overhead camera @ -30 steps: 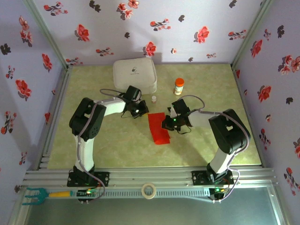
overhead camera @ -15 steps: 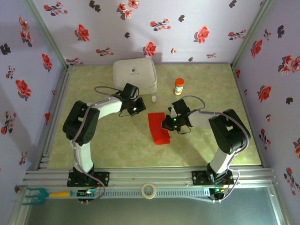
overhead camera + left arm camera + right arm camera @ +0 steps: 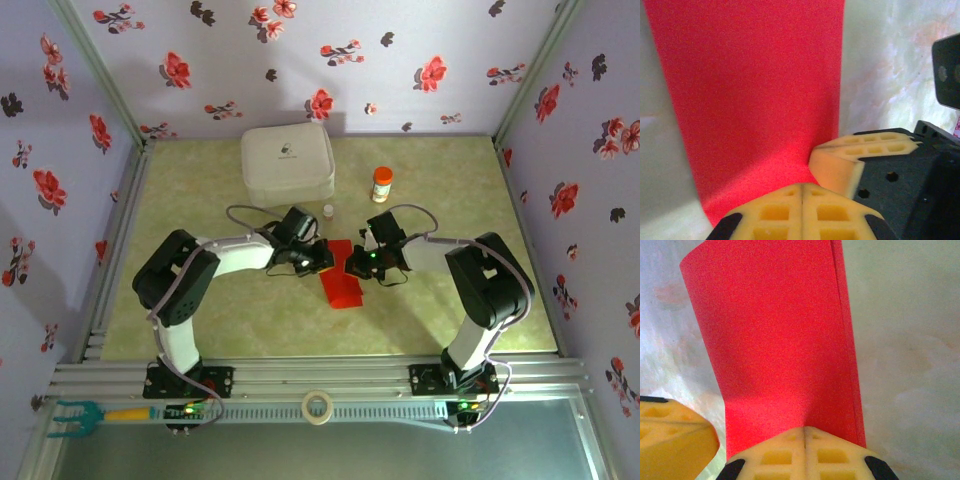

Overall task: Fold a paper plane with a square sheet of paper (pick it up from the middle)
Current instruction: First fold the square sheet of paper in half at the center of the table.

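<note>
Case (image 3: 287, 162), shut, beyond left gripper (image 3: 802, 192); capped bottle (image 3: 382, 184) beyond right gripper (image 3: 804, 435). Arms low, tips adjacent, both shut, the right pressing on folded paper (image 3: 780, 340).

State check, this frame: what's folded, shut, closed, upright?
red paper: folded into a strip, pressed down by the right gripper
left gripper: shut, empty, over the red paper
right gripper: shut, pressing on the red paper
white case: closed
orange-capped bottle: upright, cap on

Matt red paper (image 3: 775, 340) (finely grainy); smooth marbled tabletop (image 3: 910, 340).
</note>
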Robot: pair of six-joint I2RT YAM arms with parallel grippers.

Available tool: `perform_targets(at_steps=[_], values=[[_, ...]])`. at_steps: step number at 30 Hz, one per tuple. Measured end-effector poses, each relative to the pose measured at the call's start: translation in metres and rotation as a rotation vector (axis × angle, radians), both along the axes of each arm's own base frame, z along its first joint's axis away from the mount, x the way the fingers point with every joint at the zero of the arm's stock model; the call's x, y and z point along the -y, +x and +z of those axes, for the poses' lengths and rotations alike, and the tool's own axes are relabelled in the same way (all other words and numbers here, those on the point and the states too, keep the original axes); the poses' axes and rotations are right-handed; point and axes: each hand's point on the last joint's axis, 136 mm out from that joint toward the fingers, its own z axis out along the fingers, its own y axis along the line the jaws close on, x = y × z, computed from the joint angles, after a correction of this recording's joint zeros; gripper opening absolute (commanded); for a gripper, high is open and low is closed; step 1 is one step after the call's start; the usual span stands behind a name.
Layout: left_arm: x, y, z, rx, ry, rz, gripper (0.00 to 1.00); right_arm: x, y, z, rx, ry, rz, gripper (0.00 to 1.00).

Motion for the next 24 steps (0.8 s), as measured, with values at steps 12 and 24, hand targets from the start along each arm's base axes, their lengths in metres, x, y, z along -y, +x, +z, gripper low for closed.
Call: perform_targets(at_steps=[12, 24], values=[[-0.009, -0.008, -0.028, -0.024, -0.002, -0.004, 0.00, 0.000, 0.000, 0.000, 0.000, 0.000, 0.000, 0.00], [-0.017, -0.009, -0.006, 0.021, 0.013, -0.010, 0.05, 0.001, 0.000, 0.000, 0.002, 0.001, -0.001, 0.00]])
